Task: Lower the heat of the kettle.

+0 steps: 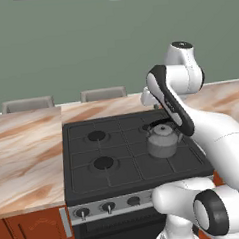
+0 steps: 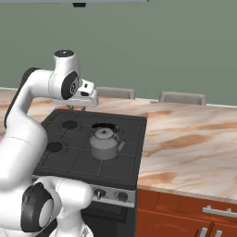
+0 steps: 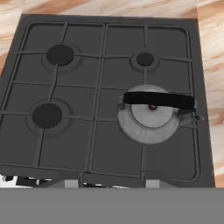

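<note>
I have the kettle (image 3: pixel 149 118) sitting on the front right burner of the stove (image 3: pixel 65 118), square on the grate with its black handle arched across the lid and the short spout toward the right edge. That spot matters: whichever knob feeds that burner is the one I need, and the knobs (image 1: pixel 95 210) run along the front panel below the cooktop, well under where the hand is now.

The arm is folded high over the front of the stove, with the tool (image 2: pixel 76 107) hanging above the front edge, well apart from the kettle. I read that as a look-down pose: the hand camera faces straight onto the whole cooktop, so I can match the kettle to its burner before committing to a knob. In the right base view the fingers are too small to read, so I cannot tell whether the tool is released or clenched; nothing appears to be held in it.

From the right base view I see two knobs (image 2: pixel 110 195) at the right end of the panel, just below the kettle's corner. My judgement is that one of those is the target, and the arm must drop low to reach it. The marble tabletop (image 2: pixel 194 139) flanks the stove on both sides.
</note>
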Robot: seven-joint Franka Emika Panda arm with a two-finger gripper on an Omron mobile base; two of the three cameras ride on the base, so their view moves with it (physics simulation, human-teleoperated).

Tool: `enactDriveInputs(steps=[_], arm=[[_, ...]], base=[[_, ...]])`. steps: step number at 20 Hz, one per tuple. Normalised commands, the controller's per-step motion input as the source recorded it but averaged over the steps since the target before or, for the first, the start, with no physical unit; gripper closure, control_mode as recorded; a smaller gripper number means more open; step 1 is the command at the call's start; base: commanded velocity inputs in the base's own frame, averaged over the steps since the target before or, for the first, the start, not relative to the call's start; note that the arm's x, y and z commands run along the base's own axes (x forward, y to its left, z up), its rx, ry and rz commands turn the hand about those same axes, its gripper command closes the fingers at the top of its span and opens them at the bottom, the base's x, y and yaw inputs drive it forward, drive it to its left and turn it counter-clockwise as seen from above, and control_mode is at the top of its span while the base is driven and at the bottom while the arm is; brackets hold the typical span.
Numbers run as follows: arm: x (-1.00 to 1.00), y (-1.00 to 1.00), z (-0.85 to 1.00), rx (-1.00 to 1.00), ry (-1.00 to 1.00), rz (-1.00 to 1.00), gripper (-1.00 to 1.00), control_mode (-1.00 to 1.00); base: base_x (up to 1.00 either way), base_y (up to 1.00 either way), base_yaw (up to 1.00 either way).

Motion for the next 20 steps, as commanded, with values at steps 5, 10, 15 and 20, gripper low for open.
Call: enactDriveInputs(steps=[5, 10, 15, 20], arm=[[-0.28, 0.0, 0.0, 0.0, -0.02, -0.01, -1.0, -1.0], [-0.66, 0.0, -0.09, 0.0, -0.13, 0.0, -1.0, -1.0], [-0.81, -0.02, -0.17, 0.0, -0.26, 0.0, -1.0, -1.0], [-0.84, -0.2, -0.2, 0.0, -0.32, -0.01, -1.0, -1.0]], base=[[0.0, 0.0, 0.0], [0.0, 0.0, 0.0], [0.0, 0.0, 0.0], [0.0, 0.0, 0.0]])
